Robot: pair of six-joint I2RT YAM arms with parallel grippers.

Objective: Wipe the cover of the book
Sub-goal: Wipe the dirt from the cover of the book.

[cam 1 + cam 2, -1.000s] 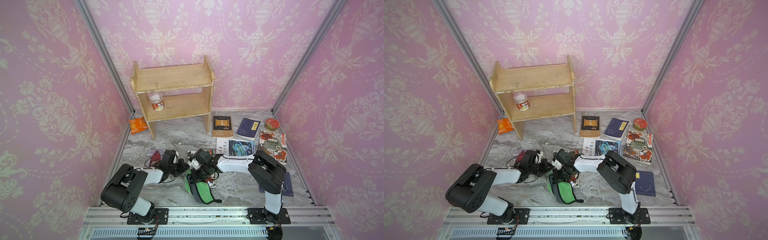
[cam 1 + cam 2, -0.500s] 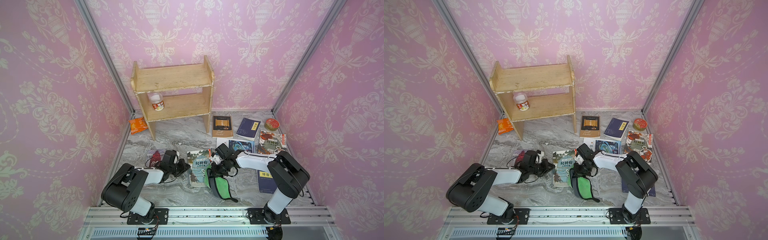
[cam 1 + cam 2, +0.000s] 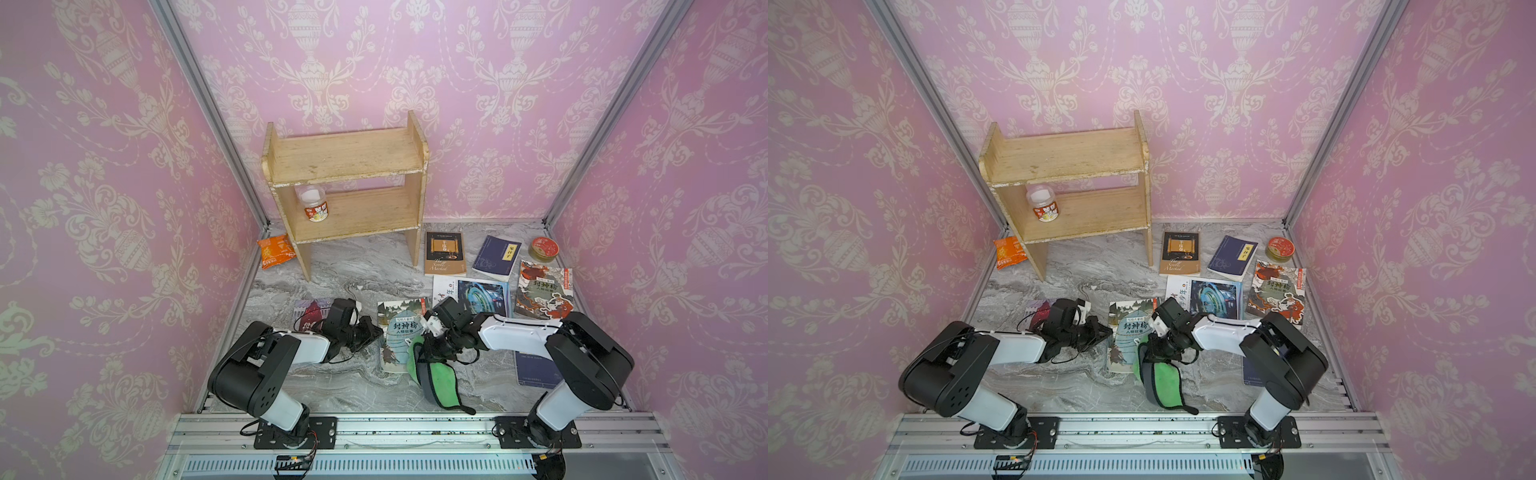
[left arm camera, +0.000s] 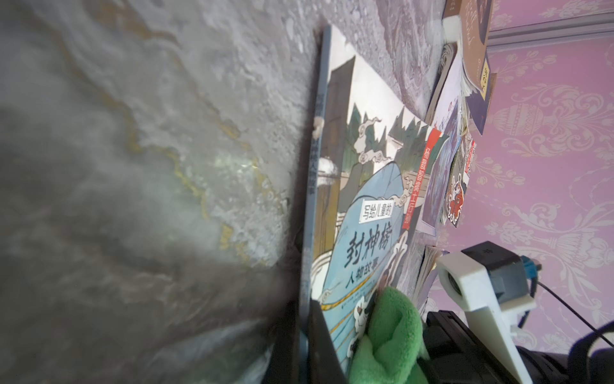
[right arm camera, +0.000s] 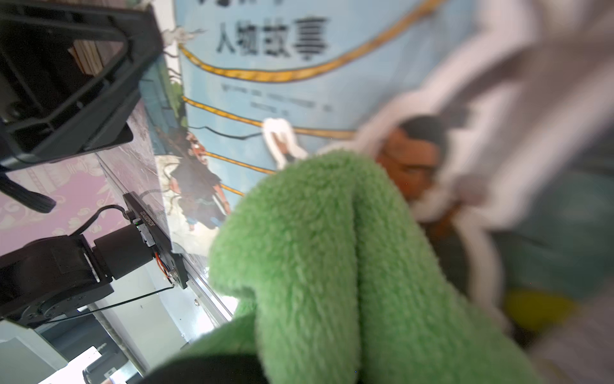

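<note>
The right gripper (image 3: 422, 348) pinches a green cloth (image 3: 437, 379) against the near right of the book (image 3: 397, 332), which lies flat on the table (image 3: 353, 270) in both top views. In the left wrist view the left gripper (image 4: 304, 352) is closed on the book's spine edge. In the right wrist view the cloth rests on the cover.

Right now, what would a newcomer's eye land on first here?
The bright green cloth, pinched in the right gripper and pressed on the illustrated book near the front of the table. Next, the left gripper, shut at that book's edge. Then the wooden shelf at the back, with other books spread beside it.
</note>
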